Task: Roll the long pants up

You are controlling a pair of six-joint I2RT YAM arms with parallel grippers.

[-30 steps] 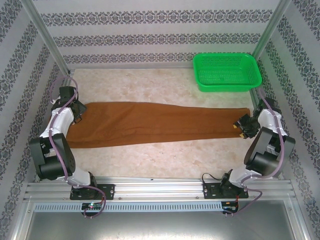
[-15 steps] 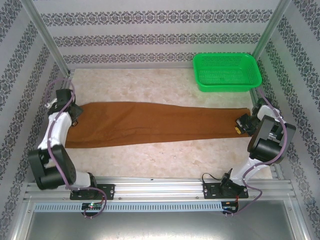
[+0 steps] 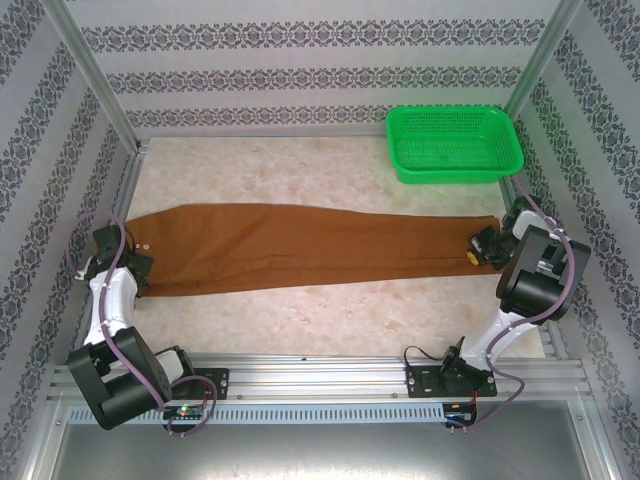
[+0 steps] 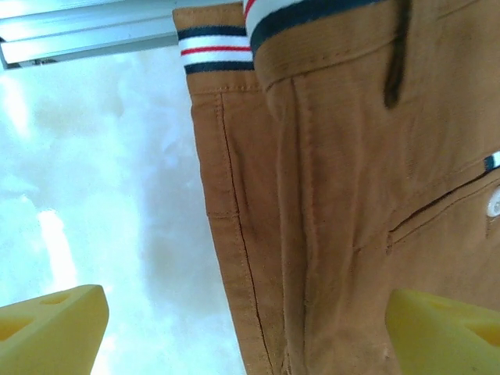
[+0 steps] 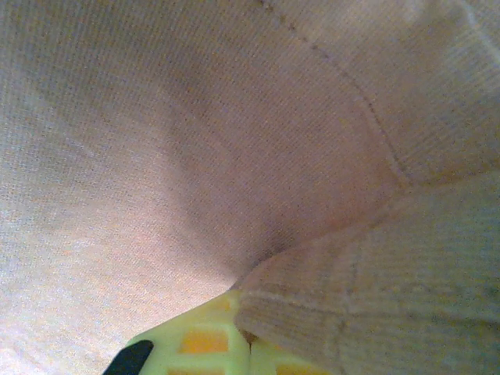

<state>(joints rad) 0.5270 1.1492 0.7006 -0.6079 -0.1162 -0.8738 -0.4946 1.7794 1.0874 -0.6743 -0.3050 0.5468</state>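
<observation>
The long pants (image 3: 300, 248) lie flat across the table, rust-brown, waist at the left and leg ends at the right. My left gripper (image 3: 138, 263) hovers at the near-left corner of the waist, open, its yellow fingertips (image 4: 51, 328) wide apart over the waistband edge (image 4: 344, 195) and the bare table. The striped waistband lining (image 4: 215, 48) and a pale button (image 4: 494, 203) show in the left wrist view. My right gripper (image 3: 478, 250) is at the leg ends, shut, with a fold of the hem (image 5: 351, 305) pinched at its fingertips (image 5: 199, 344).
A green plastic basket (image 3: 452, 178) stands at the back right, just beyond the leg ends. Patterned walls and metal posts close in the table on three sides. A metal rail (image 4: 86, 31) runs along the near edge, and bare tabletop (image 3: 300, 320) lies in front of the pants.
My left arm has drawn back toward the near-left corner, off the waistband, and its jaws have widened. My right gripper has closed on the leg hem.
</observation>
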